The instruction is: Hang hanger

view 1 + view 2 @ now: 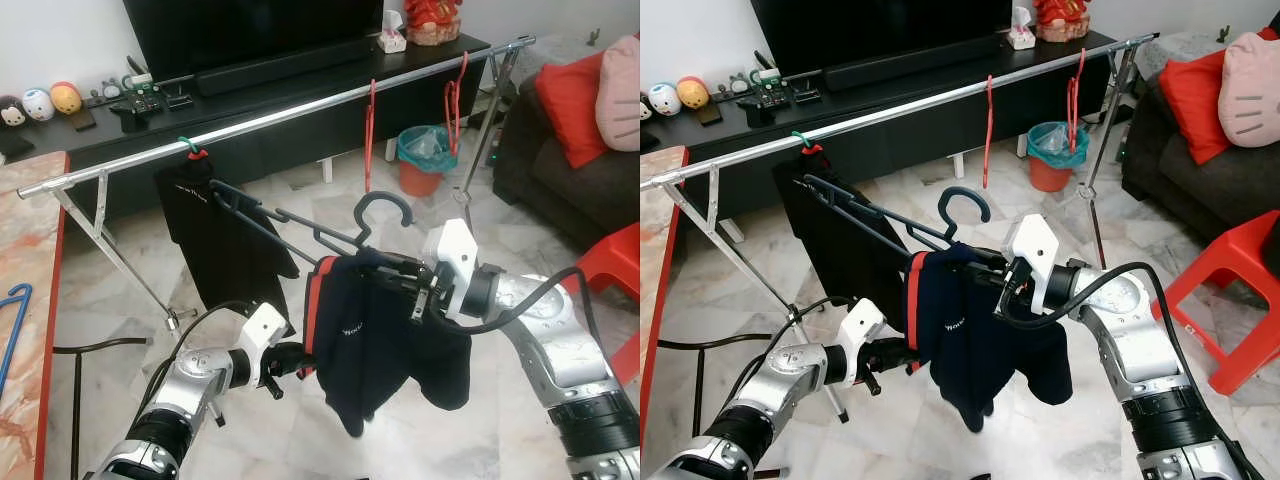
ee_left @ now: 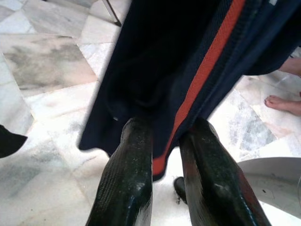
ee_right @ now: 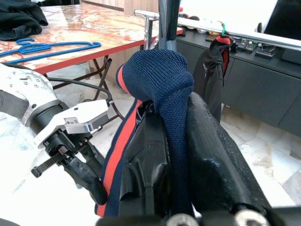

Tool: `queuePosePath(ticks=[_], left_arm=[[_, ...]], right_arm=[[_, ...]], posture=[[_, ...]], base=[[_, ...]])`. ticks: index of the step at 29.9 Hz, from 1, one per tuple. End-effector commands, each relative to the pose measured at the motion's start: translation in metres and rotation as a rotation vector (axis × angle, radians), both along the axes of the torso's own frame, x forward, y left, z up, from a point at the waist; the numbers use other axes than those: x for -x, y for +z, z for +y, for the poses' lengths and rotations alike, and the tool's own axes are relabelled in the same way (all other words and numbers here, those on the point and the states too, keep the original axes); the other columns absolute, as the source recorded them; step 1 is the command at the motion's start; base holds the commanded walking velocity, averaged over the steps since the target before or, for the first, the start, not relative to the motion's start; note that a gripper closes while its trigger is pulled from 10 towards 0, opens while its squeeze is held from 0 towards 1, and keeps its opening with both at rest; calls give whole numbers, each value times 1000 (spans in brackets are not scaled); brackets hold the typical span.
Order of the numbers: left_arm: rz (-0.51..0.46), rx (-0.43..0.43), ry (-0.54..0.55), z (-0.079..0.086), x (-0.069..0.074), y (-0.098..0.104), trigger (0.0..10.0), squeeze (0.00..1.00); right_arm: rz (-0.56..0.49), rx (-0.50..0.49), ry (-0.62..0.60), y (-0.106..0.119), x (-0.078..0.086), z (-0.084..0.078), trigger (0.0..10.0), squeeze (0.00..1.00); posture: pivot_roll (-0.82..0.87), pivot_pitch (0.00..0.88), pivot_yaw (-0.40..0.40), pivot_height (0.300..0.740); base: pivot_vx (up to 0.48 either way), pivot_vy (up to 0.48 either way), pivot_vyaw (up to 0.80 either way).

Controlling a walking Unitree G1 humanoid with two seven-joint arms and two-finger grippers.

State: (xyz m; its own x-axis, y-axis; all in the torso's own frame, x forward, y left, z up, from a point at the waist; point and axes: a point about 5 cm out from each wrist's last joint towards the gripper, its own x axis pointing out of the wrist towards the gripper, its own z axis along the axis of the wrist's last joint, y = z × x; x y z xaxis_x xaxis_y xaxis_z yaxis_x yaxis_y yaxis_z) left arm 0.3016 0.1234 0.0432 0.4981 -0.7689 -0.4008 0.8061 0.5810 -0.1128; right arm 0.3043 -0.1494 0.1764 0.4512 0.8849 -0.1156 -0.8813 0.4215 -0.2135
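Taking the long silver metal clothes rail (image 1: 300, 108) as the landmark and going from its left end: a black garment on a green-hooked hanger (image 1: 205, 215) is hanging from the rail, and two bare red hangers (image 1: 370, 130) are dangling farther along it. Below and in front of the rail, the left gripper (image 1: 292, 362) is open around the red-striped edge of a dark navy knitted garment (image 1: 385, 345) — its jaws are not yet closed on that hem. The right gripper (image 1: 405, 275) is holding up the dark blue-grey plastic hanger (image 1: 372, 215) that carries this garment, jaws clamped around the hanger's neck and the bunched fabric there. The hanger's hook is pointing up, well below the rail and not yet over it.

The risks, as I judge them: the hook is sitting tilted, so lifting could bump it against the rail instead of catching; the left gripper, once closed on the hem, could drag the garment off its hanger shoulder; and the hanger could snag the neighbouring black garment.
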Motion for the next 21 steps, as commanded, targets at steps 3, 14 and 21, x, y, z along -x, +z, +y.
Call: queuePosePath(ticks=[3,14,21], left_arm=[[7,4,10,3,-1,0,10000,1000],[48,41,-65,-3,5,-1,10000,1000],[45,23,-64,-7,5,-3,10000,0]], right_arm=[[-49,-15,19,15,-2,4,10000,0],[-52,-24,31,17,-1,7,10000,0],[-49,-46,55,20,2,12,10000,0]], posture=[[-74,39,62,740],[-78,39,60,740],[-84,41,62,740]], base=[[0,0,0],[0,0,0],[0,0,0]])
